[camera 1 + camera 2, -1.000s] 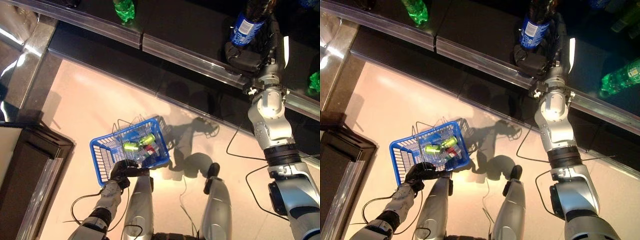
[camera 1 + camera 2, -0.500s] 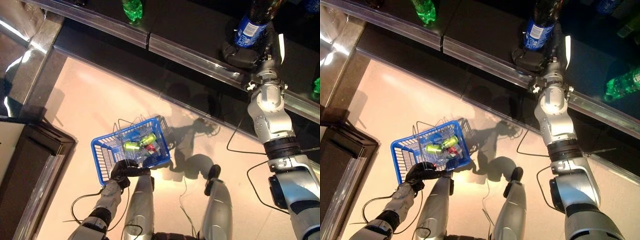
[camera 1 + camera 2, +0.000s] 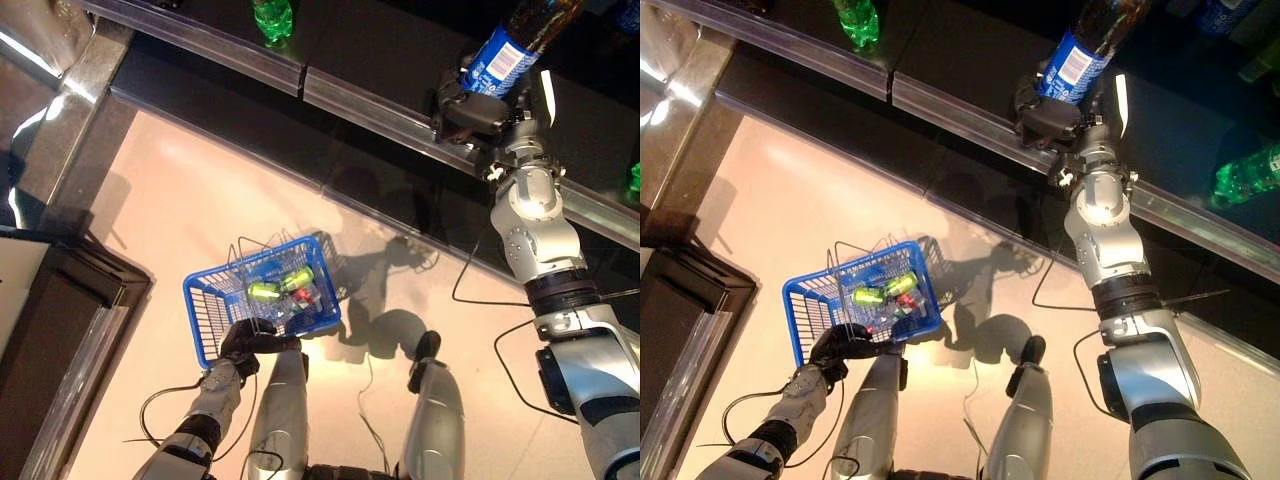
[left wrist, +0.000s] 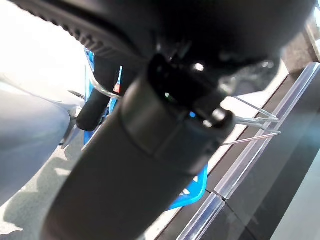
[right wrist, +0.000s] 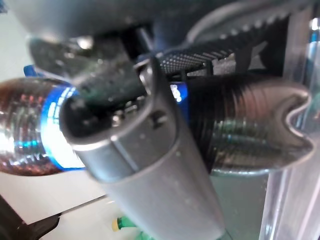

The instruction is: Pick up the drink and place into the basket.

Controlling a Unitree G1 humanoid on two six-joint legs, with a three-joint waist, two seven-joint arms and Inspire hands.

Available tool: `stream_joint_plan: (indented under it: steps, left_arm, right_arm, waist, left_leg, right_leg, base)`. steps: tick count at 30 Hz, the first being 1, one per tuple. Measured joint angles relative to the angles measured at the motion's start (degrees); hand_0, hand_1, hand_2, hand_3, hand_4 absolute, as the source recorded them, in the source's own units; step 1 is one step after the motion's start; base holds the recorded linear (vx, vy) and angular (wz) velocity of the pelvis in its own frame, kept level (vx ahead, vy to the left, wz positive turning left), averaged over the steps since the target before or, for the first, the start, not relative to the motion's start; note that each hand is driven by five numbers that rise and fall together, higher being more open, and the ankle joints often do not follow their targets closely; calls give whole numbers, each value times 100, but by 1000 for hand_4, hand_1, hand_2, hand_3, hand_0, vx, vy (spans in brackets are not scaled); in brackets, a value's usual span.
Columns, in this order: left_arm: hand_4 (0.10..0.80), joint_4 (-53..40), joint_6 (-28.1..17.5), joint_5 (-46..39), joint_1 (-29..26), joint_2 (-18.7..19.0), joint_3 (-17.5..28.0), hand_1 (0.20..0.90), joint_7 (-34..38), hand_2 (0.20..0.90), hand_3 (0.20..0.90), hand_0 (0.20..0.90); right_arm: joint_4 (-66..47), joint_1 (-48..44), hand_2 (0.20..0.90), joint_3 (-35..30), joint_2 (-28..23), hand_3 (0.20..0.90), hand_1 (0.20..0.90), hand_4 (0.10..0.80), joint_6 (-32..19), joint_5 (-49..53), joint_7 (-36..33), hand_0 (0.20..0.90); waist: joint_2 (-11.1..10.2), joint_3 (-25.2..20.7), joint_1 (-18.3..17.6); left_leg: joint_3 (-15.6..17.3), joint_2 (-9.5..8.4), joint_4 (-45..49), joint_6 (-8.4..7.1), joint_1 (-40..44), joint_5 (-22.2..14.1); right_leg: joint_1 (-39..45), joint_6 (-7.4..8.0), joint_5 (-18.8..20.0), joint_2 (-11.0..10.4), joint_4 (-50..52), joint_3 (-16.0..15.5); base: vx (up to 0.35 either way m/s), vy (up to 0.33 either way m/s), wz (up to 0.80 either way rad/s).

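My right hand (image 3: 472, 108) reaches up onto the dark shelf and is shut on a dark cola bottle with a blue label (image 3: 503, 55), which now leans back over the shelf. In the right wrist view the bottle (image 5: 235, 125) lies across my curled fingers (image 5: 150, 145). My left hand (image 3: 247, 341) is shut on the wire handles of the blue basket (image 3: 212, 310), held low at the left above the pale floor. Green cans (image 3: 280, 285) and other drinks lie in the basket. In the left wrist view the wire handles (image 4: 252, 125) and the blue basket (image 4: 192, 187) show past the hand.
A dark shelf with a metal front rail (image 3: 380, 110) runs across the top. A green bottle (image 3: 271, 17) stands on it at the left and another green bottle (image 3: 1246, 172) lies at the right. A dark cabinet (image 3: 50, 330) stands at the left.
My right hand has tilted the cola bottle and drawn it toward the shelf's front edge. The camera has shifted slightly. The basket hangs as before.
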Motion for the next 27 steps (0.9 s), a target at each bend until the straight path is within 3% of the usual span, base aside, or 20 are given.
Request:
stream_joint_plan:
  steps: [17, 22, 27]
  left_arm:
    - [100, 19, 13, -11, -2, 16, -6, 300, -2, 300, 200, 300]
    - [100, 117, 41, -11, 125, 14, 11, 300, -68, 300, 200, 300]
    - [100, 128, 46, -6, 431, 0, 286, 300, -108, 300, 200, 300]
  right_arm:
    - [-63, 29, 300, 30, 13, 200, 300, 100, -15, -312, -4, 300]
    - [-242, 462, 300, 114, 14, 200, 300, 100, 62, -585, 27, 300]
    - [-1207, 1293, 300, 82, 2, 200, 300, 100, 171, -577, 145, 300]
  waist:
    - [4, 2, -7]
    - [0, -1, 2]
    - [-41, -22, 1]
  left_leg:
    - [31, 24, -126, 11, 100, 15]
    - [96, 29, -580, 77, 727, 89]
    - [149, 83, -1149, 108, 1428, 204]
  right_leg:
    - [132, 19, 80, 42, -215, -24]
    - [918, 100, 303, 62, -936, -196]
    - [2009, 158, 717, 186, -2089, -509]
  base:
    - [8, -1, -1]
    - [67, -5, 1]
    - [183, -61, 7]
